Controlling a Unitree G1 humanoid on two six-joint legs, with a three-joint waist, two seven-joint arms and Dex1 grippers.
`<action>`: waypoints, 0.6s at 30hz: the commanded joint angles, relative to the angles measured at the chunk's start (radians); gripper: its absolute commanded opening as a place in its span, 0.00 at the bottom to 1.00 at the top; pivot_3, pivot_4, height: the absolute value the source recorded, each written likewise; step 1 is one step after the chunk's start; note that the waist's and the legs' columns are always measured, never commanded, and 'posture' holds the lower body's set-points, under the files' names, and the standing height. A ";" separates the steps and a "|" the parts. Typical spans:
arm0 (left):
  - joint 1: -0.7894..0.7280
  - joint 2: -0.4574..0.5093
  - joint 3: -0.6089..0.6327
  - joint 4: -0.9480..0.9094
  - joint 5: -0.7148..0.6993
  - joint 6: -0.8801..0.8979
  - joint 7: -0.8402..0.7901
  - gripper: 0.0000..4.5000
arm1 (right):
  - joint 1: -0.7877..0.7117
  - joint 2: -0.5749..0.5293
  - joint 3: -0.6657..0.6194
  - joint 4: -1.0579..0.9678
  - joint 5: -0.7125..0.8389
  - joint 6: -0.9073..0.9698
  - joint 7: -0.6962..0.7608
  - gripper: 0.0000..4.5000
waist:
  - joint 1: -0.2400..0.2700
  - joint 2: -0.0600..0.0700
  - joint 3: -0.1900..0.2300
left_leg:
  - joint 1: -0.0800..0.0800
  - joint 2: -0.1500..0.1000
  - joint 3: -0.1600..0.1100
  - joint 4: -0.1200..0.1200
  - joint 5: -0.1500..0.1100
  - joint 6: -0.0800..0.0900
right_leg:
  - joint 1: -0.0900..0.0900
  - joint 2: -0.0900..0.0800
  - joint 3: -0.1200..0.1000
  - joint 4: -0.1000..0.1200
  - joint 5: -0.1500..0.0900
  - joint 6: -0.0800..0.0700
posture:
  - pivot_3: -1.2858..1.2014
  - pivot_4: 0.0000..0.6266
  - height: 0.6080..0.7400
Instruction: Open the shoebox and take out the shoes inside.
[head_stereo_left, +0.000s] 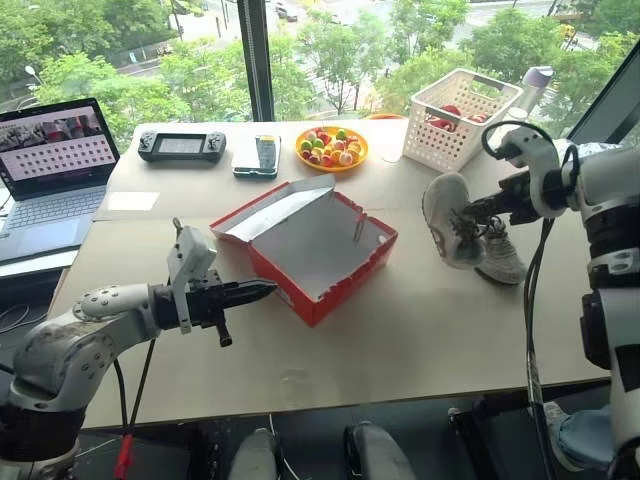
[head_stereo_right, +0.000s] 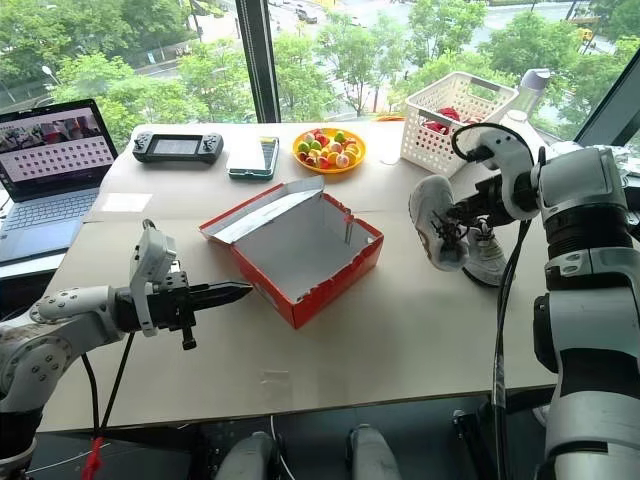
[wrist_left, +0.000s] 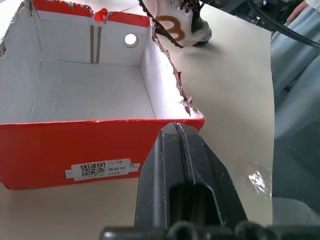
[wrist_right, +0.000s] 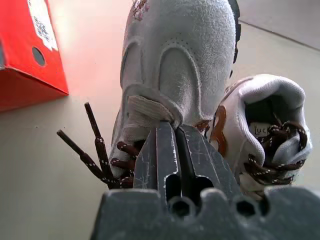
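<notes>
The red shoebox stands open mid-table, its lid folded back at the far left and its grey-white inside bare. My right gripper is shut on the laces of one grey-white shoe. It holds that shoe tilted to the right of the box, with the sole turned toward the box and dark laces dangling. The other shoe lies on the table right beside it. Both shoes appear in the right wrist view, the held shoe and the lying shoe. My left gripper is shut and holds nothing, its tips close to the box's near left wall.
At the back of the table are a white lattice basket, a yellow plate of coloured sweets, a phone, a game controller and a sheet of paper. A laptop sits far left.
</notes>
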 joint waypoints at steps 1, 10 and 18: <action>-0.012 -0.002 0.010 -0.027 -0.004 -0.002 -0.001 0.00 | -0.003 0.018 0.023 0.106 -0.041 -0.101 -0.036 0.01 | -0.002 0.000 0.000 | 0.000 0.000 0.000 0.000 0.000 0.001 | 0.000 0.000 0.000 0.000 0.000 0.000 | 0.52 0.24 0.98; -0.015 -0.001 0.007 -0.029 -0.008 0.002 0.002 0.00 | 0.027 0.091 0.008 0.271 -0.089 -0.311 -0.248 0.01 | 0.015 0.000 0.000 | 0.001 0.000 -0.002 0.002 0.000 0.001 | 0.004 0.000 -0.002 0.000 0.000 0.001 | 0.52 0.24 0.98; -0.026 -0.008 -0.001 -0.027 -0.014 0.006 0.001 0.00 | -0.008 0.070 -0.044 0.296 -0.083 -0.398 -0.377 0.51 | 0.016 0.000 0.000 | 0.001 -0.001 -0.002 0.003 0.000 0.001 | 0.004 0.000 -0.001 0.000 0.000 0.002 | 0.52 0.24 0.98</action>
